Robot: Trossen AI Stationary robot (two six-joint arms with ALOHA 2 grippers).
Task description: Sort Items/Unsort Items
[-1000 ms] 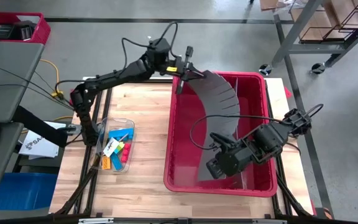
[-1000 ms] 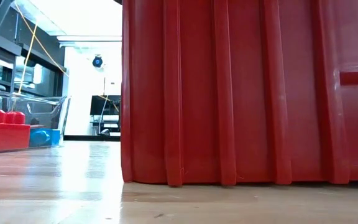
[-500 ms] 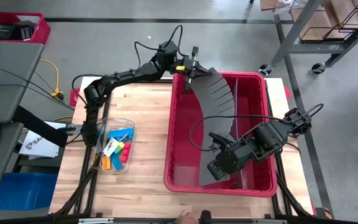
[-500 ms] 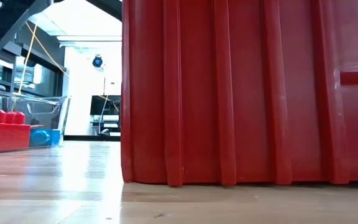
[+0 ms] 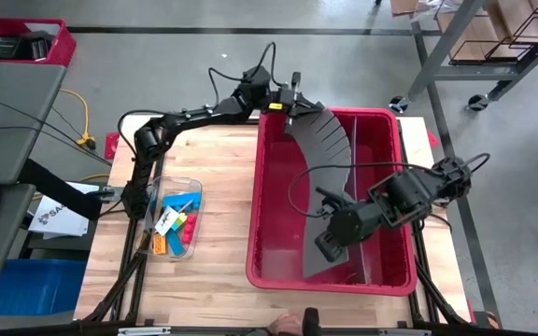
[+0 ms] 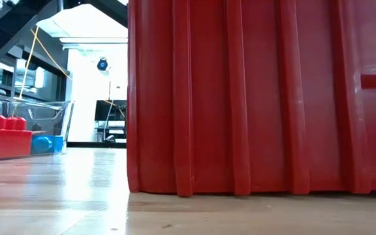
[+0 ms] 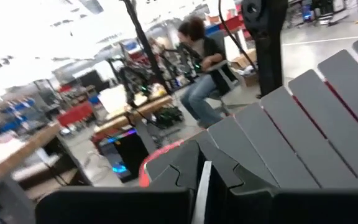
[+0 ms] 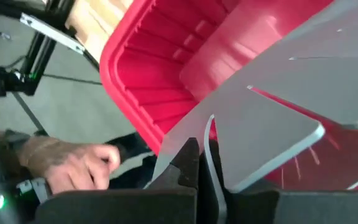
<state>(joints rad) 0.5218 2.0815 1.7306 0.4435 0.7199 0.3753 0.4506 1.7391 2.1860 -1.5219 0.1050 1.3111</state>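
Even overhead light fills the high view. The low view's backdrop is blown out white, glare streaks the counter, and both wrist views are motion-blurred.

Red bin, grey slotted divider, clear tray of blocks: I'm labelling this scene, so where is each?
red bin (image 5: 258, 224): high view, left wall.
grey slotted divider (image 5: 323, 140): high view, upper slatted part.
clear tray of blocks (image 5: 194, 183): high view, far rim corner.
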